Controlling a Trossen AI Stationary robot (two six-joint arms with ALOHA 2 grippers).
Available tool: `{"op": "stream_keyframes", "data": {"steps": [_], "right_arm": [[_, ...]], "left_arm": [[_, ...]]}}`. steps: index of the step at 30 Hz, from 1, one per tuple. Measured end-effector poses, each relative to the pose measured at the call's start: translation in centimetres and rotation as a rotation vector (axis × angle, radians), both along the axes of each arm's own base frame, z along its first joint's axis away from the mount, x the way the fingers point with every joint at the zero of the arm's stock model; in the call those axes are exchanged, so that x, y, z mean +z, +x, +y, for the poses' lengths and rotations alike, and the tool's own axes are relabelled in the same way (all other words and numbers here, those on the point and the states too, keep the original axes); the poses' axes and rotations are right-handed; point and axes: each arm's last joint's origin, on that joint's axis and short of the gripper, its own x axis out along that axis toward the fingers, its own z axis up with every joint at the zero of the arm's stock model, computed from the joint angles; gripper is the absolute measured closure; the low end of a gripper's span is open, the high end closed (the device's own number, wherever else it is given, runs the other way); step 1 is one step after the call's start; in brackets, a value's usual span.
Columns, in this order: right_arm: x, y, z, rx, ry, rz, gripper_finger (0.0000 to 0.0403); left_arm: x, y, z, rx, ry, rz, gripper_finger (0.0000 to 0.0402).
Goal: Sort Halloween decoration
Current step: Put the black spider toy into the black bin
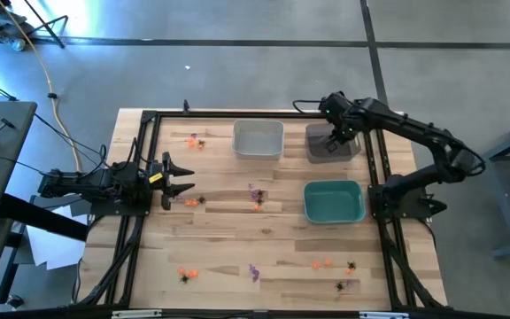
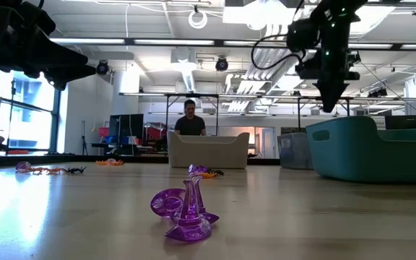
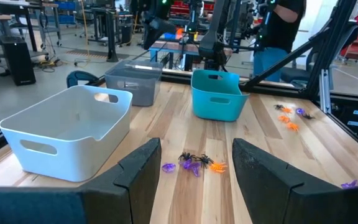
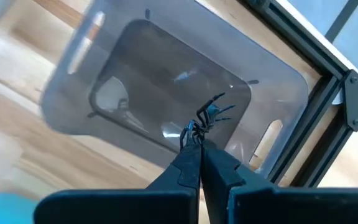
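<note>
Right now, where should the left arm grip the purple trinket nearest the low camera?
Pinch the purple trinket by its upright stem, left gripper coming straight down, fingers either side: its flared base lies flat on the table, too low to catch. Right gripper holds a black spider.

Right hand (image 4: 199,144) pinched closed, left hand (image 1: 177,180) spread

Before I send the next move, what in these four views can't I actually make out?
- Inside of the teal bin and white bin: low view, walls hide them.
- Small trinkets at the near table edge: high view, too small to tell shapes.
- Black spider: right wrist view, partly blurred.
</note>
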Motion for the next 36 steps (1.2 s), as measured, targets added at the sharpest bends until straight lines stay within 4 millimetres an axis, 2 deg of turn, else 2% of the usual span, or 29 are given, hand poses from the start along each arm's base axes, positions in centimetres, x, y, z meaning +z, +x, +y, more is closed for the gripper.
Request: {"op": "stream_keyframes", "data": {"steps": [11,18,22,28,36], "right_arm": [[-5.6,2.8,-2.4,0.017,0.106,0.148,0.0403],[-6.5,3.9,-2.8,0.04,0.075,0.09,0.0403],[-7.4,3.4,-2.3,0.041,0.067,0.026,0.0403],[-8.9,1.4,-1.3,0.012,0.085,-0.082,0.0393],[-8.0,0.2,-0.7,0.038,0.075,-0.124,0.0315]], "left_arm": [[0.0,0.0,0.0,0.0,0.0,0.0,0.0216],[0.0,0.0,0.0,0.0,0.0,0.0,0.0216],[0.0,0.0,0.0,0.0,0.0,0.0,0.0216],[0.0,0.0,0.0,0.0,0.0,0.0,0.0216],[0.0,0.0,0.0,0.0,0.0,0.0,0.0216]]}}
